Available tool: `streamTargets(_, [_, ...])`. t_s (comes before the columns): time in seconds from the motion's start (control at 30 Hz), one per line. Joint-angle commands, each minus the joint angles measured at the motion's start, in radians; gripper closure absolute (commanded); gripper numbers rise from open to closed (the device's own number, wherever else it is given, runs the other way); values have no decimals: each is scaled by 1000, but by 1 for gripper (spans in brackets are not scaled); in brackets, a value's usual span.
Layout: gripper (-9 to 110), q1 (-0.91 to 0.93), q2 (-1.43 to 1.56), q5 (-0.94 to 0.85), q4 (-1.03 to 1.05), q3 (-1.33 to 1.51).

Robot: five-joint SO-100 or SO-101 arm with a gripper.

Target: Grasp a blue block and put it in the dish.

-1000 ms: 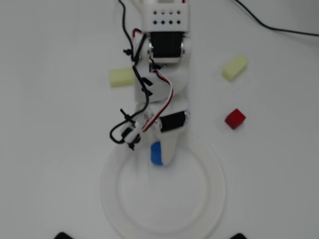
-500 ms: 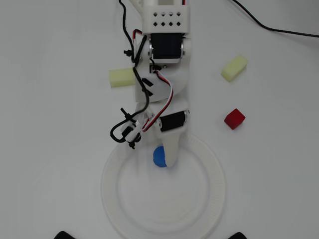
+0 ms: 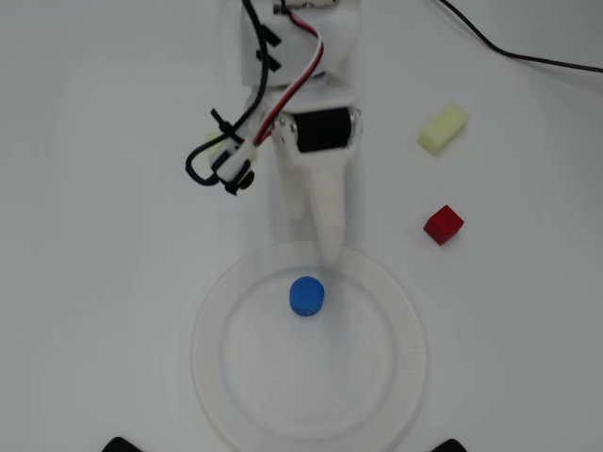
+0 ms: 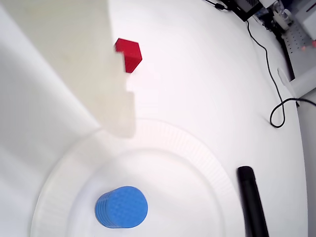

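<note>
Close against the wrist camera, a broad pale finger (image 4: 54, 74) of the gripper fills the left side of the wrist view, running from the top edge down toward the dish (image 4: 197, 148); only this one finger shows here, so the jaws' spread cannot be told from this view. Below it the blue block (image 4: 121, 207) stands upright on its flat end inside the dish, on the smooth inner floor and clear of the ribbed rim, with nothing touching it. A red cube (image 4: 129, 54) sits on the white table (image 4: 207, 74) beyond the dish, partly cut off by the finger's edge. A black cable (image 4: 270, 84) trails across the table at the right, and a black rod-like piece (image 4: 252, 202) lies at the lower right, over the dish's rim. From the overhead view, the gripper (image 3: 330, 250) points down the picture with its white tip at the upper rim of the dish (image 3: 212, 311), above the blue block (image 3: 306, 296) and apart from it; it holds nothing, and whether the jaws are parted or closed cannot be made out. The block rests a little above the dish's middle. To the right on the table (image 3: 94, 235) lie the red cube (image 3: 443, 224) and, farther up, a pale yellow block (image 3: 443, 128), both well apart from the dish.
</note>
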Motion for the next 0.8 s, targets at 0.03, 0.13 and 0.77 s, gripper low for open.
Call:
streamTargets(0.03, [67, -15, 354, -3, 44, 230])
streamTargets(0.13, [67, -25, 627, 0, 46, 460])
streamTargets(0.77, [66, -21, 1586, 52, 290, 1328])
